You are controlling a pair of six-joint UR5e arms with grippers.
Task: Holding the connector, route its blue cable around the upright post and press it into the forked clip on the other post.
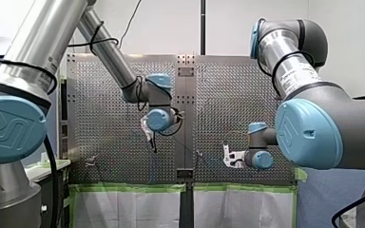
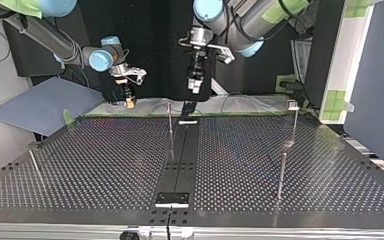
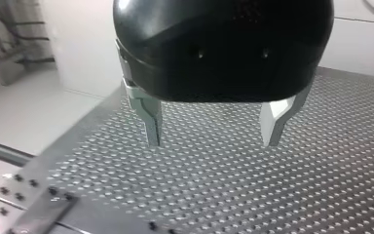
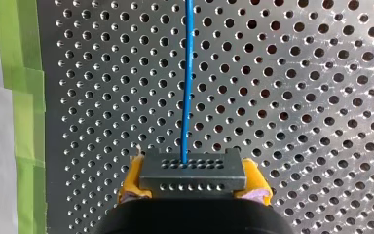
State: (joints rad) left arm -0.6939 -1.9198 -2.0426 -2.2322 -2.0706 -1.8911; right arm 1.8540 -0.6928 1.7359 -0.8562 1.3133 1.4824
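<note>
my right pincer (image 4: 193, 181) squeezes the connector (image 4: 192, 168) | my left pincer (image 3: 213, 130) wide apart, holding nothing | blue cable (image 4: 188, 73) runs ahead over the worktop (image 4: 311, 97) | connector looks small, hard: hold its sides | cable looks thin, bendy: don't tug

Left gripper (image 3: 214, 127) gapes wide; right gripper (image 4: 194, 179) is clamped.

The blue joint cap (image 1: 7, 127) on my left arm (image 1: 38, 42) bears an embossed UR mark (nothing else is legible). A white label (image 1: 298, 78) on my right arm (image 1: 328, 109) carries print too small to read.
</note>
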